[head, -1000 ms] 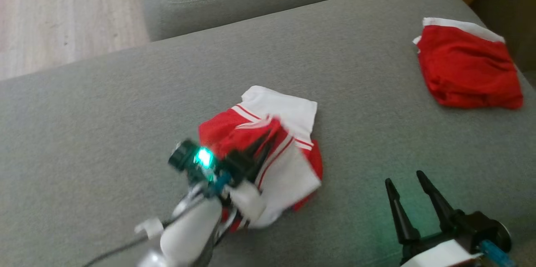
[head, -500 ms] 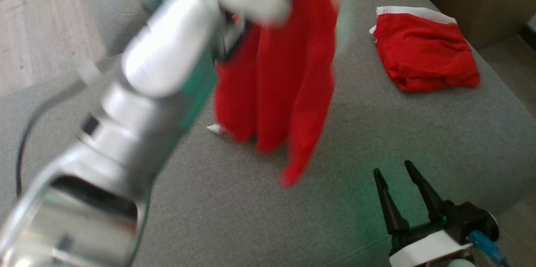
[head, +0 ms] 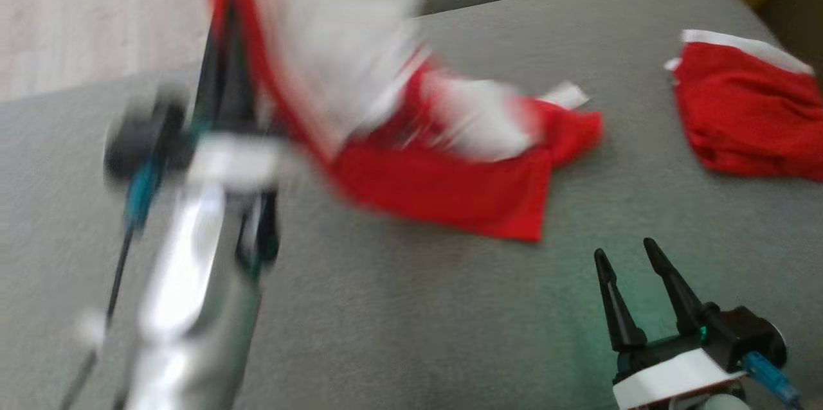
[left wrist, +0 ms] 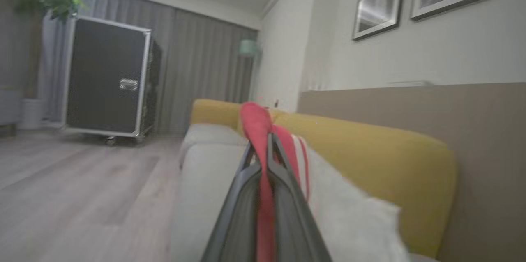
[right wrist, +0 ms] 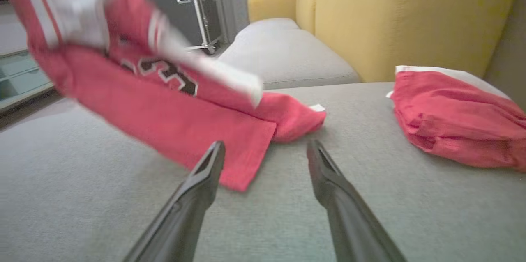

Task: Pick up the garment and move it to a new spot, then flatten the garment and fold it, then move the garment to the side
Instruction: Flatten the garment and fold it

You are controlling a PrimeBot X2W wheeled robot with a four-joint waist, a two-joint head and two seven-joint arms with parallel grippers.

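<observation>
The left hand (left wrist: 268, 141) is clenching on a red fold of the garment (head: 450, 185), and the cloth is passing between its two fingers. It is holding this end up above the sofa (head: 386, 320). The other end is lying on the sofa near the middle, so the cloth is hanging in a slope. The raised part is blurred in the head view, and I cannot tell which edge is being held. The right hand (head: 624, 249) is standing released, fingers apart, low over the sofa just in front of the garment's near corner and touching nothing. A folded piece (head: 739, 121), also red, is lying well apart toward the right end.

I am judging that the step in hand is moving the garment to a new spot. To do it well, the left hand should be going down slowly and away from the lying end, so that the cloth is spreading in one layer and not piling up. The grip is looking like only a pinch, so a fast swing may be pulling the cloth out. The new spot should be leaving free sofa around it, clear of the folded piece.
</observation>
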